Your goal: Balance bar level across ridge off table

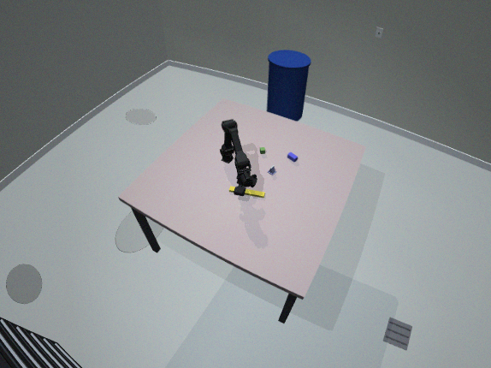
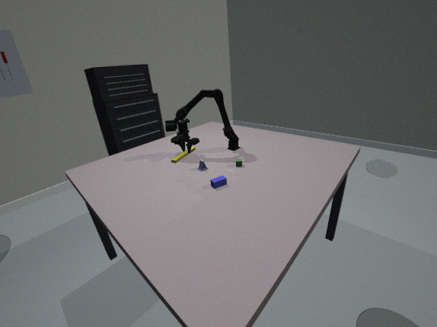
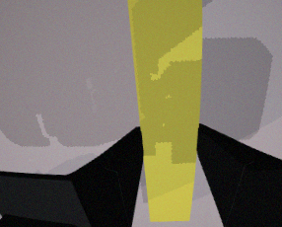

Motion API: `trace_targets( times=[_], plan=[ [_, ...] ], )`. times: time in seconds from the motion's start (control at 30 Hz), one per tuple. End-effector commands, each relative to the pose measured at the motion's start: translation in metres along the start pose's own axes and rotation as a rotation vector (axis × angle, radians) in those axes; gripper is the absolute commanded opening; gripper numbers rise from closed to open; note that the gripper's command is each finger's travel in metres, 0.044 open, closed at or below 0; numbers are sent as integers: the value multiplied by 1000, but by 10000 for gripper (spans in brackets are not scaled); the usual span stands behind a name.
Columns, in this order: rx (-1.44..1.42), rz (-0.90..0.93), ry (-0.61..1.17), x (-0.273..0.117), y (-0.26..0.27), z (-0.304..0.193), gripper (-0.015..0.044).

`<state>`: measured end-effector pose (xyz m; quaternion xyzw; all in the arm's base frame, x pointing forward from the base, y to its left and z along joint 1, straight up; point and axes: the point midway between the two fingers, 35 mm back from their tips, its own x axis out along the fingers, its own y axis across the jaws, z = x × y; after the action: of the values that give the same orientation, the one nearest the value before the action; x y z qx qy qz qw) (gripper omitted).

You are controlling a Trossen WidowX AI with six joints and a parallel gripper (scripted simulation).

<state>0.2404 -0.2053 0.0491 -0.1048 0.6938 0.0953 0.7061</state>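
Currently, the jaws [image 2: 186, 150] pinch the yellow bar [image 1: 255, 192] [image 2: 178, 157] [image 3: 170, 109] nearer one end; it lies between them, well in from the edges of the pink table [image 1: 192, 214] [image 2: 236, 243].

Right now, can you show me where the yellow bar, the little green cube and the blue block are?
Yellow bar [image 1: 255, 193] [image 2: 177, 158] [image 3: 168, 109]: top, exterior and wrist views, upper face.
Green cube [image 1: 263, 151] [image 2: 239, 163]: top and exterior views, middle.
Blue block [image 1: 292, 157] [image 2: 218, 182]: top and exterior views, middle.

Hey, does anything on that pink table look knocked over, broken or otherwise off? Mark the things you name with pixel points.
Nothing stands out: the yellow bar [image 1: 255, 193] [image 2: 178, 157] [image 3: 170, 109] looks whole in the gripper [image 1: 239, 191] [image 2: 186, 151] [image 3: 168, 131], and the gray ridge [image 1: 272, 170] [image 2: 202, 165] stands upright.
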Motion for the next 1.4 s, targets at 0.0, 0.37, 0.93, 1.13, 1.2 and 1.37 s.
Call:
trace_targets(
  times=[0.0,0.37,0.93,1.13,1.2,1.37],
  plan=[
    [0,-3,-1,-7,-1,1,0],
    [-2,-4,0,-35,-4,2,0],
    [-4,-5,1,-79,-3,2,0],
    [-4,-5,2,-94,-1,0,0],
    [-5,-5,2,-98,0,0,0],
    [21,-4,1,-98,8,11,0]
  ],
)
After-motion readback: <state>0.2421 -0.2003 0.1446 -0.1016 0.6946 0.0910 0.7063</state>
